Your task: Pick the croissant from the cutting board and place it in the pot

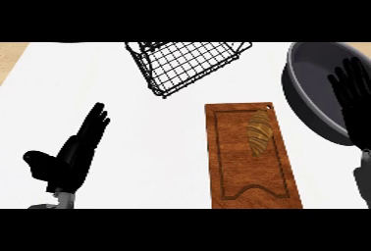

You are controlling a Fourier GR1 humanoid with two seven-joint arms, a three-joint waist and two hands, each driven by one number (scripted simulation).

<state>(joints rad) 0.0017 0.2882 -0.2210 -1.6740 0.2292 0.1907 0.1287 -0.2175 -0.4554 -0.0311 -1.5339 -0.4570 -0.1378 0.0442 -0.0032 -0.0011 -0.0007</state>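
— Lying lengthwise on the wooden cutting board (252,158), the croissant (258,132) sits in the board's upper half, toward its right side, untouched by either robot hand.

— Where is that relative to the right robot hand (354,100)?

— To its left and a little nearer the robot. The right robot hand shows at the view's right edge, fingers straight and spread apart, holding nothing. It overlaps the dark grey pot (311,86), hanging over the pot's right portion.

— So the pot is under that hand?

— Partly beneath it, and stretching out to its left. The pot's rim comes near the cutting board's upper right corner; whether they touch I cannot tell.

— And the left robot hand (72,154)?

— It stands low on the left over the white tabletop (80,78), fingers straight and close together pointing up and away, thumb out to the side, gripping nothing. The cutting board is well to its right, with bare tabletop between them.

— Anything else?

— A black wire basket (185,63), tilted, lies beyond the board, up and to the right of the left robot hand and to the left of the right one. A strip of light wood shows at the far left corner.
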